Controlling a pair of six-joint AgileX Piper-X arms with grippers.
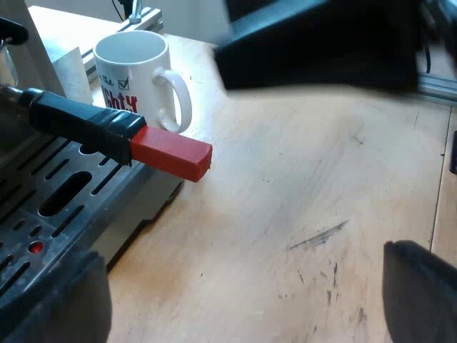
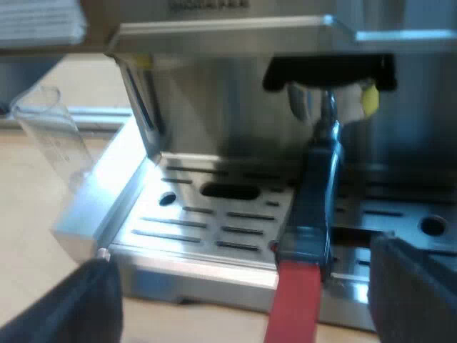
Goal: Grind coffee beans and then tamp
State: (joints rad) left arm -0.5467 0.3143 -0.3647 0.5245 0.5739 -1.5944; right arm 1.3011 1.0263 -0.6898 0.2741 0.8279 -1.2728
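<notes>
The machine (image 2: 214,107) stands on the desk (image 1: 300,214) with its slotted tray (image 2: 207,214) facing the right arm; the holder (image 2: 314,193) is seated at the machine's front under a black collar, and its dark handle reaches out over the tray so that the red end (image 1: 171,153) hangs past the tray's edge, above bare wood; a white mug (image 1: 136,71) stands on the desk just beside the machine, near the desk's edge where a metal rail runs; a clear glass (image 2: 53,136) stands on the desk by a corner of the tray. Judged from this, the task is at or near the grinding step: the holder is in place at the machine, but its basket is hidden, so I cannot tell whether grounds have dropped; taking the holder out and tamping are yet to be done. The right gripper (image 2: 246,271) is low and level in front of the tray, pointing at the machine; its jaws are wide apart and grip nothing, and the red end lies between them, nearer one finger, touching neither. The left gripper (image 1: 243,264) is tilted down over the desk beside the tray's edge, with the handle off to one side; its jaws are also spread wide and empty.
</notes>
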